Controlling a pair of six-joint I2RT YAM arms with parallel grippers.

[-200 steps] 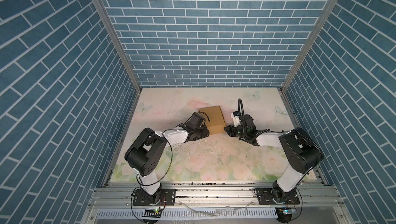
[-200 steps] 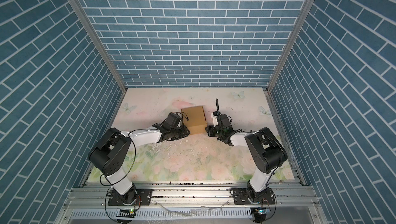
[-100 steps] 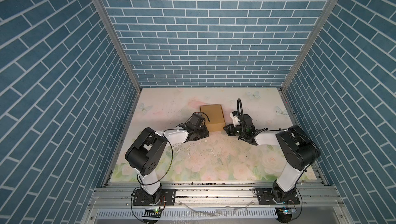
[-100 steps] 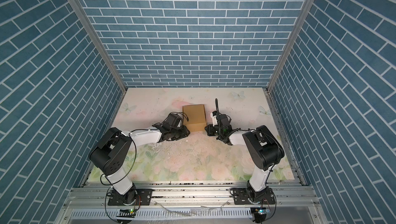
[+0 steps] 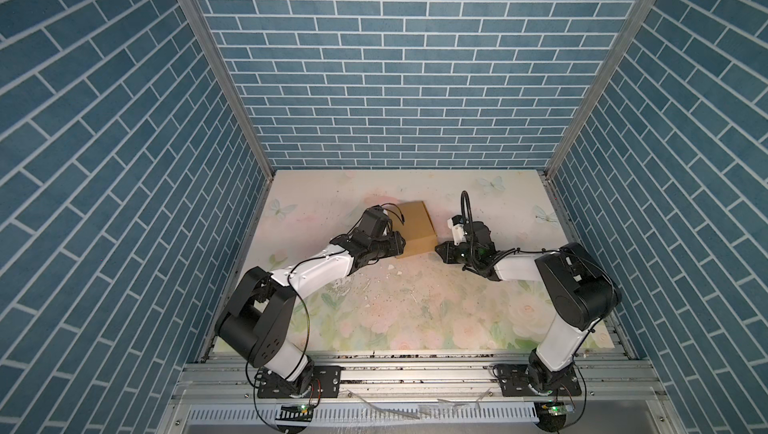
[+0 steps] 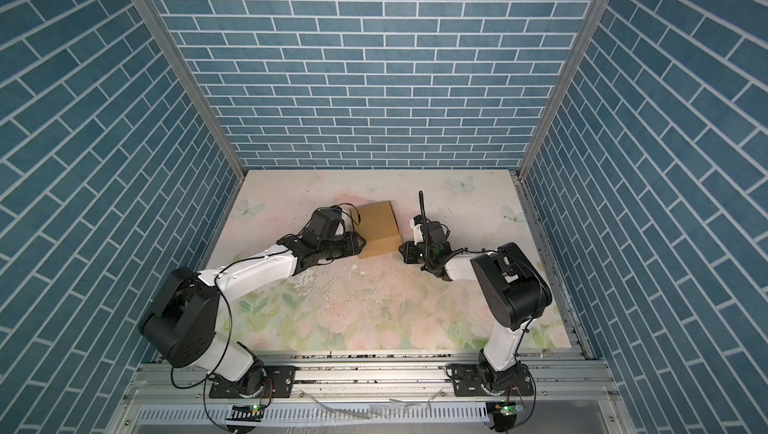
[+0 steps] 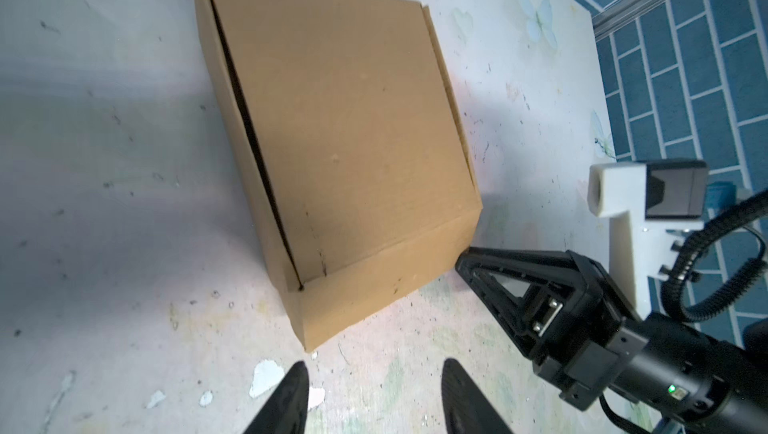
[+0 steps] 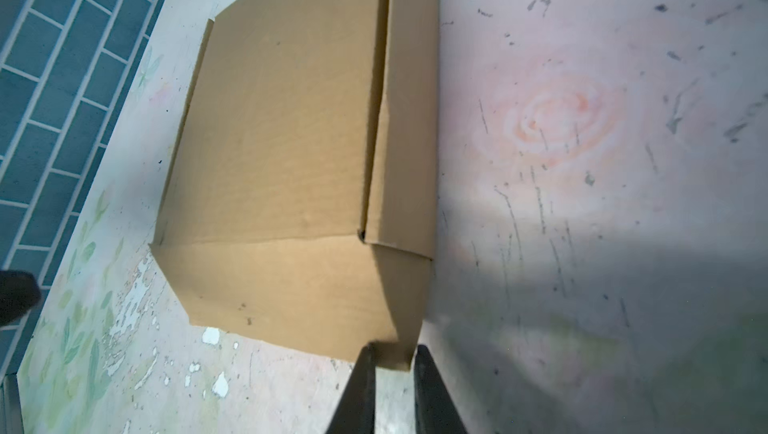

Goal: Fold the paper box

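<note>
Since a second ago the left gripper [image 7: 374, 369] has widened: jaws apart, empty, just short of a corner of the paper box [image 5: 413, 224], which lies closed on the table [image 5: 415, 311] between the arms. Right gripper [image 8: 392, 353]: jaws nearly together, pinching the box's neighbouring corner.

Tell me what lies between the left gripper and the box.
Left wrist view: only bare table with white flakes separates left gripper from box.
</note>
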